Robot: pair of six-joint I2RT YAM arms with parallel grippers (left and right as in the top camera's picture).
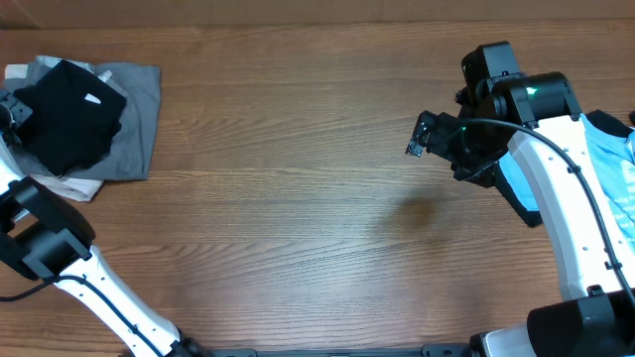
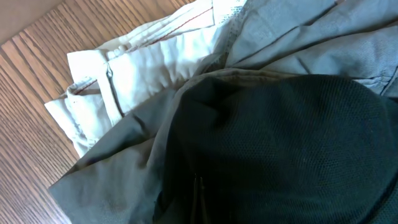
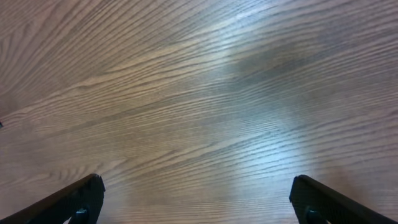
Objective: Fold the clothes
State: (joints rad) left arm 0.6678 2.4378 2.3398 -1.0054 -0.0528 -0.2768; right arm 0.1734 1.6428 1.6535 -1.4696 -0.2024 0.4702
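the black shirt [image 1: 67, 117] lay folded in the upper left of the overhead view, on top of a small pile. under it was a grey garment [image 1: 139, 119] that spread out to the right, and a white garment [image 1: 74, 186] showed at the pile's lower edge. in the left wrist view the black mesh cloth filled the lower right, with grey cloth around it and the white garment's seamed edge at the upper left. the blue shirt [image 1: 617, 164] lay at the far right edge of the overhead view, partly hidden behind the right arm and well apart from the pile.

the left gripper [image 1: 12, 111] was at the pile's left edge, beside the black shirt. its fingers were shut. the right gripper [image 3: 199, 199] hung over the bare wooden table [image 1: 298, 198], right of centre, its fingers [image 3: 68, 202] spread wide and holding nothing.
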